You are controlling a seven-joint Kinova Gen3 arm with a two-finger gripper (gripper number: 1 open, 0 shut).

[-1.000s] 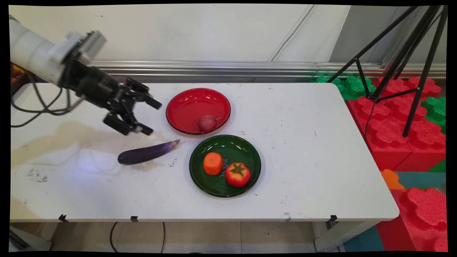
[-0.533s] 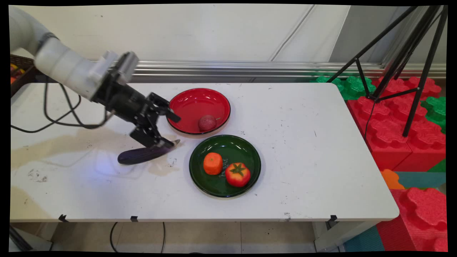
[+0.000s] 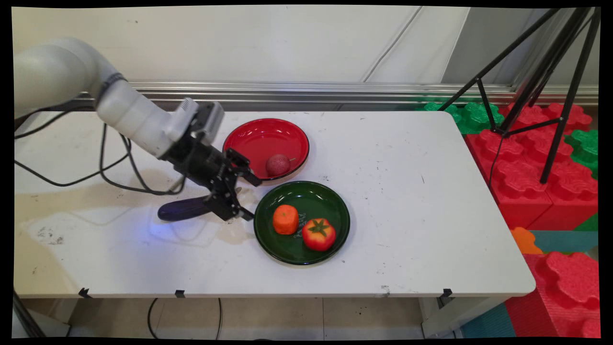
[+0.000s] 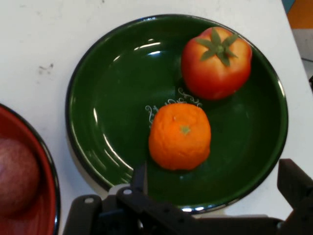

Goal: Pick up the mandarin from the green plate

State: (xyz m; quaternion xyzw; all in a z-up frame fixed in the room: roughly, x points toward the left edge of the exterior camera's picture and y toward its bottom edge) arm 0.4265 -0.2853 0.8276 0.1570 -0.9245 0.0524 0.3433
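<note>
My gripper (image 3: 253, 200) is open and hangs low just left of the green plate (image 3: 335, 201), with nothing between its fingers. On that plate lie an orange (image 3: 285, 219) and a red tomato (image 3: 319, 234). In the hand view the orange (image 4: 180, 136) is just beyond my gripper (image 4: 215, 186), the tomato (image 4: 216, 62) farther off on the green plate (image 4: 112, 98). A purple eggplant (image 3: 184, 209) lies on the table under and behind the hand, its right end hidden. The red plate (image 3: 258, 139) behind holds a dark red round fruit (image 3: 278, 165).
Black cables (image 3: 119, 167) hang from the arm over the table's left part. A black tripod (image 3: 550, 96) and red and green foam blocks (image 3: 527, 182) stand past the table's right edge. The red plate's rim (image 4: 46, 196) shows at the hand view's left.
The arm has swung right and down, passing over the eggplant to the green plate's left rim. The gripper stayed open; nothing on the table moved.
</note>
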